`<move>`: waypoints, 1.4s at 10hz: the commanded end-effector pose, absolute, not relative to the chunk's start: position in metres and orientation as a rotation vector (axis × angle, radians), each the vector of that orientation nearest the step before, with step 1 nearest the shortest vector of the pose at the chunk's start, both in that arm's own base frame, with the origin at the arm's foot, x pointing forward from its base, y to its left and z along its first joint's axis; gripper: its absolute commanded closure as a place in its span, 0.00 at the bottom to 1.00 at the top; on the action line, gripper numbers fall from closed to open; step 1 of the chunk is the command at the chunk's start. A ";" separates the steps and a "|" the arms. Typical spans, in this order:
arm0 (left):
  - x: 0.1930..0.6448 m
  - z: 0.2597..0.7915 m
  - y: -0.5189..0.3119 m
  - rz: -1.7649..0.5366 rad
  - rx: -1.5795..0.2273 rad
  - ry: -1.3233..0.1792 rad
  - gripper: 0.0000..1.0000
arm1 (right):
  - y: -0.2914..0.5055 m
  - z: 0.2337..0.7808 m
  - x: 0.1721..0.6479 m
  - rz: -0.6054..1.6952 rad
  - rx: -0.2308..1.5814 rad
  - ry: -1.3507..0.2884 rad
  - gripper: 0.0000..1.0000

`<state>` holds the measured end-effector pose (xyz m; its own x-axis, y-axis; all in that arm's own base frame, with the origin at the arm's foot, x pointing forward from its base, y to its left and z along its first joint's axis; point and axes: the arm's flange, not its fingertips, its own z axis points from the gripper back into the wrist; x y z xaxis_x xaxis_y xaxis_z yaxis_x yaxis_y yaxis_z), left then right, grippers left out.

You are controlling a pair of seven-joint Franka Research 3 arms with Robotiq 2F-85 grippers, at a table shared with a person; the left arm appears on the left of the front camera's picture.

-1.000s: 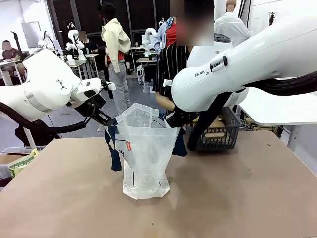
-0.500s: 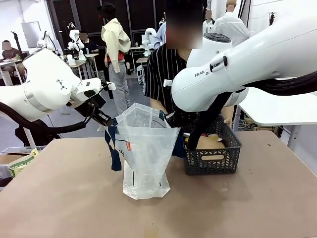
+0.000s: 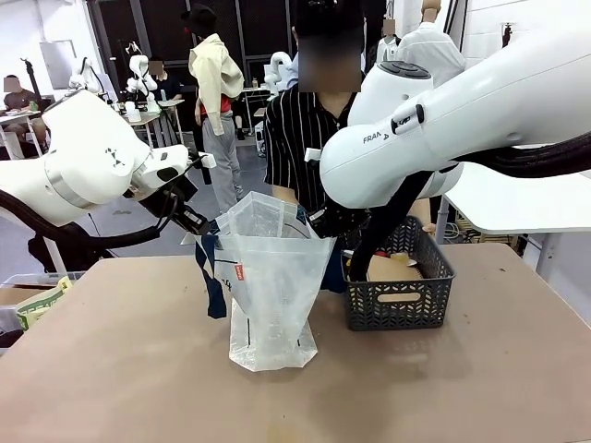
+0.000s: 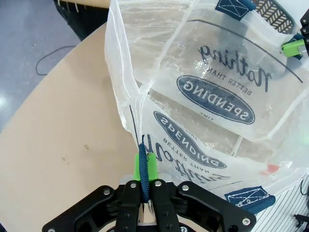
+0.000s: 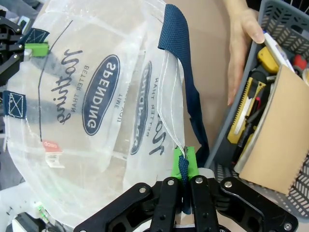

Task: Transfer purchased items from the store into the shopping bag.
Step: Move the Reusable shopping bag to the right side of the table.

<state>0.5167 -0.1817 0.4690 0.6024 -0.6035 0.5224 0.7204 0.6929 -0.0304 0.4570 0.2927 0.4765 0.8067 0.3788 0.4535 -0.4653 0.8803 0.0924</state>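
Clear bag (image 3: pixel 268 295) upright, grey basket (image 3: pixel 399 300) beside

A robotics lab: a white robot arm (image 3: pixel 92 166) beside a worktable (image 3: pixel 480 378).

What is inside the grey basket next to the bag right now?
The basket holds a flat tan pack, what looks like a yellow-and-black cutter and another yellow item. The tan pack covers whatever lies under it.
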 end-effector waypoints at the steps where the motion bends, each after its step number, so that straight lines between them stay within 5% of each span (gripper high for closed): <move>1: 0.516 0.470 -0.179 -0.773 -0.242 -0.506 1.00 | 0.290 0.475 0.452 0.446 0.208 -0.435 1.00; 14: 0.516 0.470 -0.179 -0.773 -0.242 -0.506 1.00 | 0.290 0.475 0.452 0.446 0.208 -0.435 1.00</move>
<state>0.5167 -0.1817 0.4690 0.6025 -0.6034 0.5224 0.7203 0.6930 -0.0304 0.4570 0.2927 0.4765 0.8067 0.3788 0.4535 -0.4653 0.8803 0.0924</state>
